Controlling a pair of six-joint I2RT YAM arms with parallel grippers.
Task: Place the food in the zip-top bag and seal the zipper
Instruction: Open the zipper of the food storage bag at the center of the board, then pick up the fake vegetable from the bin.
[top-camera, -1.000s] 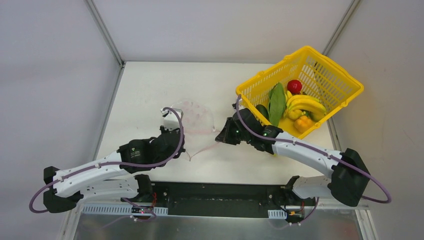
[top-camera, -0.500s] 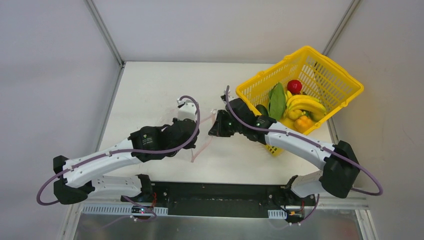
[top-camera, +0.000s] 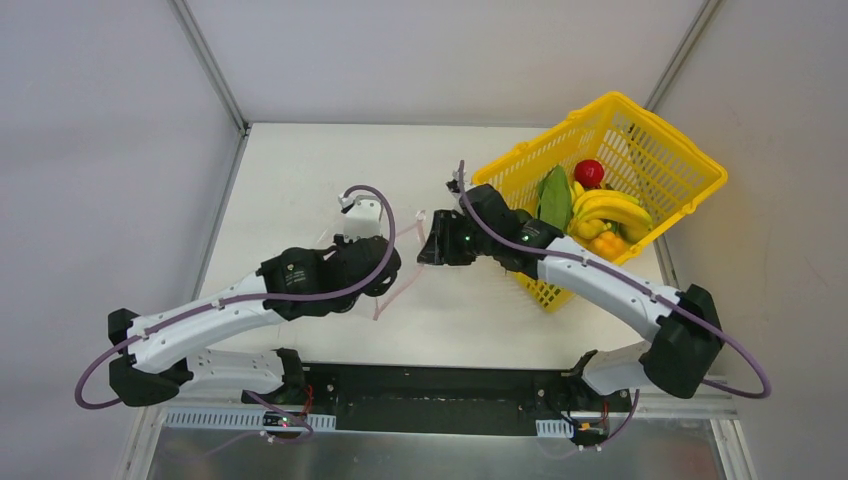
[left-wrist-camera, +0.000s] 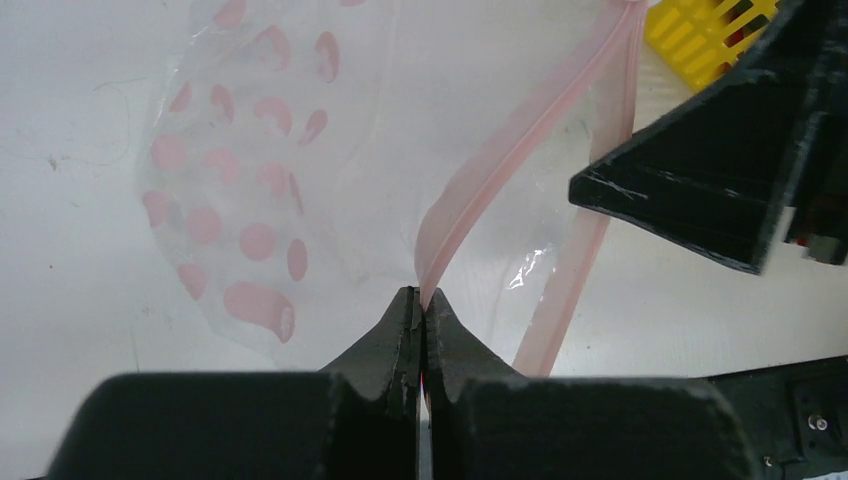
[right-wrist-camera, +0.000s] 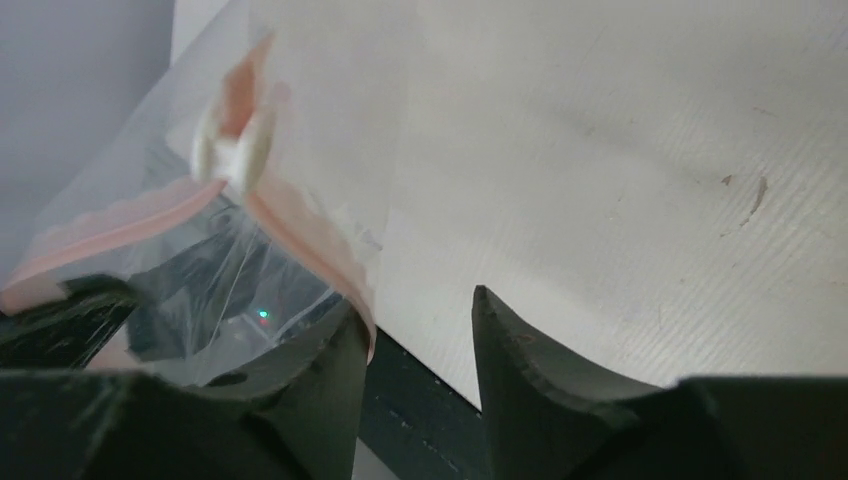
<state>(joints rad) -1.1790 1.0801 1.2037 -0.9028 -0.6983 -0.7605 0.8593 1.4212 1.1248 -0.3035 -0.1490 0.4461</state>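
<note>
The bag (left-wrist-camera: 250, 200) is clear, crinkled plastic printed with red-pink dots and curved blotches. A pale pink zipper (left-wrist-camera: 500, 160) runs along its mouth. It sits over the middle of the table (top-camera: 300, 180), between the two grippers and just left of the yellow basket (top-camera: 640, 150). From above it is nearly invisible, apart from a thin pink line of the strip.

The left gripper (left-wrist-camera: 420, 300) has its jaws pressed together on one band of the zipper. That band rises from the fingertips and curves away towards the basket. A second pink band runs beside it, and the mouth gapes between the two.

The right gripper (right-wrist-camera: 415, 300) has its jaws apart. The zipper lies against the inner edge of one finger (right-wrist-camera: 320, 370), and nothing is clamped between them. A small white slider (right-wrist-camera: 235, 150) sits on the strip farther along.

The food is all in the basket: a red tomato (top-camera: 589, 172), bananas (top-camera: 605, 208), an orange pepper (top-camera: 605, 245) and a long green piece (top-camera: 555, 200). No food can be seen in the bag.
</note>
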